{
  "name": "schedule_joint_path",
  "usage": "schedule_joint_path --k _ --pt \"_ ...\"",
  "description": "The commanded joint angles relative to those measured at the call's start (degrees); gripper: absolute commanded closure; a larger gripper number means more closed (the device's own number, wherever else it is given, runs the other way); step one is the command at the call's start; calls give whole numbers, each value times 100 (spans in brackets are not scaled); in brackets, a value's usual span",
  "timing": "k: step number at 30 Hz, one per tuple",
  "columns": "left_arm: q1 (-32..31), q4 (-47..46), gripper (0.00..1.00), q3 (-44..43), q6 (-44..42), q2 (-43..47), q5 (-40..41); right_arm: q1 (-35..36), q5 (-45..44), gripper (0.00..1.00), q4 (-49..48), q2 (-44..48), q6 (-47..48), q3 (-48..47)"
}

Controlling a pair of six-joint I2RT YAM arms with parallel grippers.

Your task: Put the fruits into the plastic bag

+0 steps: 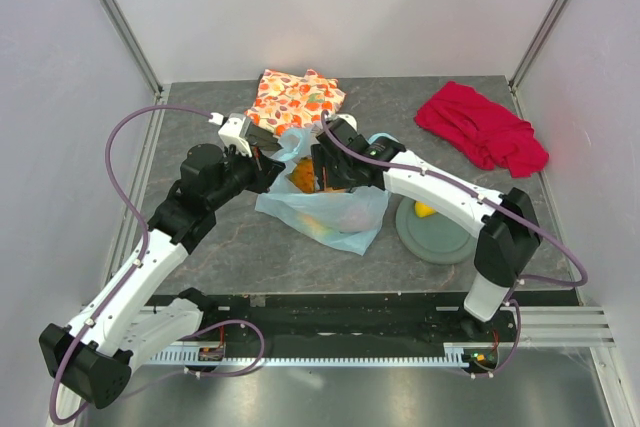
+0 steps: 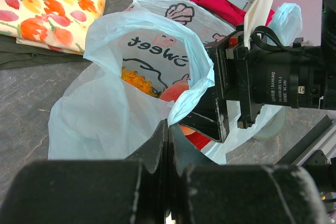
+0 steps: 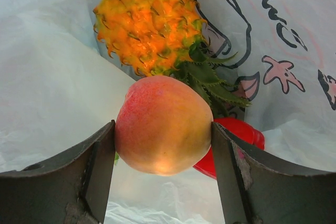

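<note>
Right wrist view: the right gripper (image 3: 164, 148) has its two dark fingers (image 3: 97, 174) spread around an orange peach (image 3: 164, 124), one pad touching each side of the fruit, so the peach is pinched between them at the centre of the frame. It hangs inside the plastic bag (image 3: 47, 87), whose pale film fills the background. Just above the peach lies the small orange pineapple (image 3: 149, 22), its green leaves pointing toward the lower right. A glossy red pepper-like piece (image 3: 239, 132) shows behind the peach at right.

In the left wrist view the left gripper (image 2: 168, 142) has its fingers pressed together at lower centre, and the bag's near rim runs into their tips, holding the mouth open.

From the top external view the bag (image 1: 335, 212) lies mid-table (image 1: 220, 247) with both grippers at its mouth. A yellow mango-like piece (image 1: 424, 210) rests on the grey-green plate (image 1: 440, 242) right of the bag. A floral cloth (image 1: 297, 97) lies above it, and a red cloth (image 1: 482, 129) at upper right.
</note>
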State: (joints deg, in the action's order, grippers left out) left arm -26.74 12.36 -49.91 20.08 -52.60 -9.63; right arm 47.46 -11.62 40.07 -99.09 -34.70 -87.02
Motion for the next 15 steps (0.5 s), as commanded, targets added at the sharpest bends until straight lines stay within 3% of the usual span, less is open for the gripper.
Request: schedule_joint_path --k 1,8,15 --pt "20 -67 99 -63 -4 66 -4 -9 19 58 35 -92 174 -78" --pt "20 -67 98 -54 -39 101 66 -9 -104 54 729 -506 288 -377" --pt "20 -76 98 -71 -48 4 40 -9 10 46 730 -523 402 -236"
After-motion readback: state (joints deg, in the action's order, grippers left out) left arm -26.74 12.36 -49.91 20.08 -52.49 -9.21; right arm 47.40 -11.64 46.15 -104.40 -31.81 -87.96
